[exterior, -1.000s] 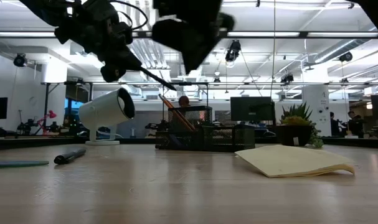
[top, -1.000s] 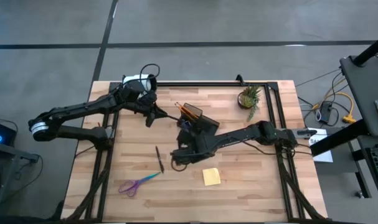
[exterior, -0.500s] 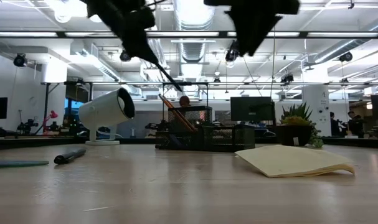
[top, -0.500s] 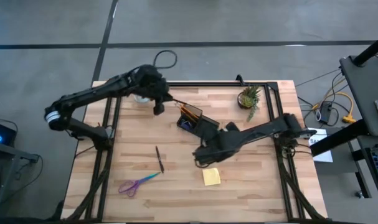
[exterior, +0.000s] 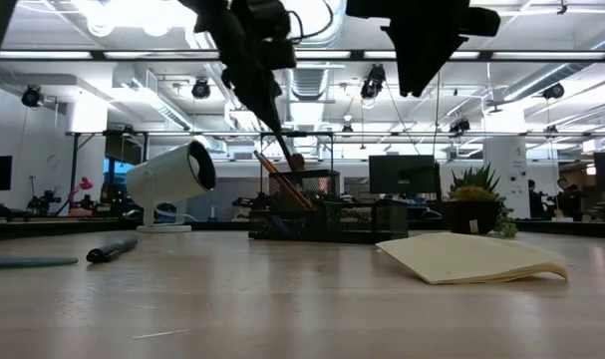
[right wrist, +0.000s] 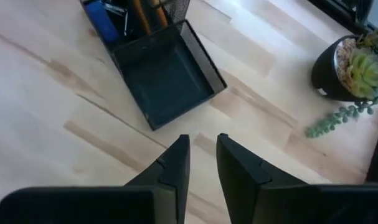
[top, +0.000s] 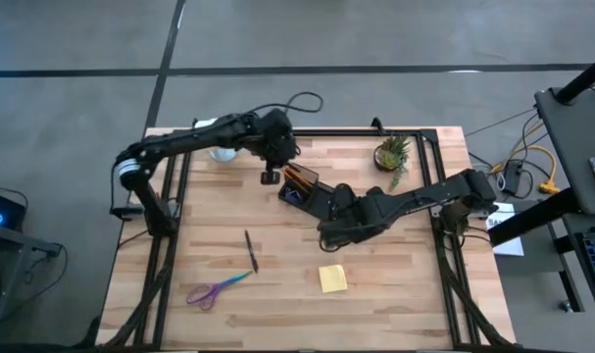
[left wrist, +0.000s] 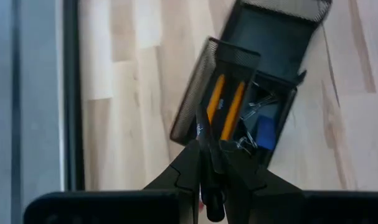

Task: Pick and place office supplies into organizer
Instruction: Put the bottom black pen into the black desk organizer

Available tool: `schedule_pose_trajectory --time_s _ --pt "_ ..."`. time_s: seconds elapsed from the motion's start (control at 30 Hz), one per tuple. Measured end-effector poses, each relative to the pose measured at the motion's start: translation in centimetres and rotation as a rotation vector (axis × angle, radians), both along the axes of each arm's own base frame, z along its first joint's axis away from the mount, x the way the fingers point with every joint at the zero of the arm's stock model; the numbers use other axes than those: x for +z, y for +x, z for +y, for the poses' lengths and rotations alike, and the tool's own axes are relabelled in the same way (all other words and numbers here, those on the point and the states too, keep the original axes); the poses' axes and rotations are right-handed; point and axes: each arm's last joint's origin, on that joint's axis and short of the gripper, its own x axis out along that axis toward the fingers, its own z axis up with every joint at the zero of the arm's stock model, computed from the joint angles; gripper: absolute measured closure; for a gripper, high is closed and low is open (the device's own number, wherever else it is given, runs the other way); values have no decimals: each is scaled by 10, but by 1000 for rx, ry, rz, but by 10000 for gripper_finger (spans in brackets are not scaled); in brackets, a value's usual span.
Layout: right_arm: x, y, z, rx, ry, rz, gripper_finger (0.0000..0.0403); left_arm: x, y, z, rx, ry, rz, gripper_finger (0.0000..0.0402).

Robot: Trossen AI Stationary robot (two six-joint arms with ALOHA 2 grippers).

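My left gripper is clenched on a thin dark pen, hanging above the black mesh organizer's tall pen cup, which already holds 2 orange pencils. The pen's long axis runs steeply tip-down toward the cup. A slightly off tip could catch the mesh rim and topple out. My right gripper hangs empty beside the tray, fingers slightly parted.

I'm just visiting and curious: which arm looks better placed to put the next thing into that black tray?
Probably the left. Its tool is shut on a dark pen, poised over the organizer and its pen holder. The right tool holds nothing.
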Motion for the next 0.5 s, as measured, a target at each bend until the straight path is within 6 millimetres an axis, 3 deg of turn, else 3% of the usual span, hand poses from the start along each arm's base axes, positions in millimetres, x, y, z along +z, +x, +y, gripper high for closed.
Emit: schedule_pose_trajectory --time_s 0.3,0.5 --pt "2 8 -25 46 15 16 335 -20 29 2 -34 -7 98 380" --pt "7 8 -41 76 30 30 335 -46 40 6 -29 -37 167 378"
